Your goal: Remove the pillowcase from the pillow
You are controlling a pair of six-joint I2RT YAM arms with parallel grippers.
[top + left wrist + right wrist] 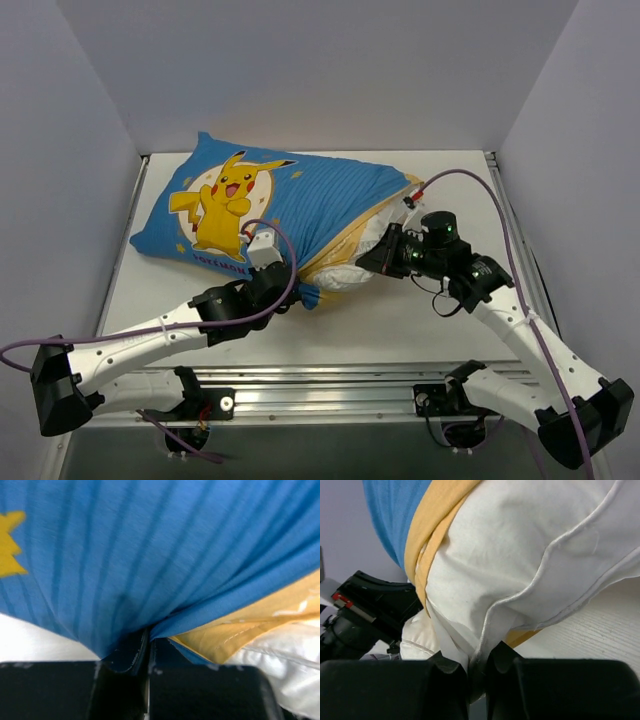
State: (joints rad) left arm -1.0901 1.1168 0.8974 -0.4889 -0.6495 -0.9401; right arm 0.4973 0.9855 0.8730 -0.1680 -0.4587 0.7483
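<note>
left claw pinched shut on blue striped fabric pillowcase, at its near edge by the yellow-lined mouth. right claw clamped tight on seam of plump white pillow, which pokes out the case's right end.

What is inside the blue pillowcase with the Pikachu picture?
At its open end the pillowcase shows its yellow lining and part of the white pillow. The rest of the pillow is covered by the blue fabric.
</note>
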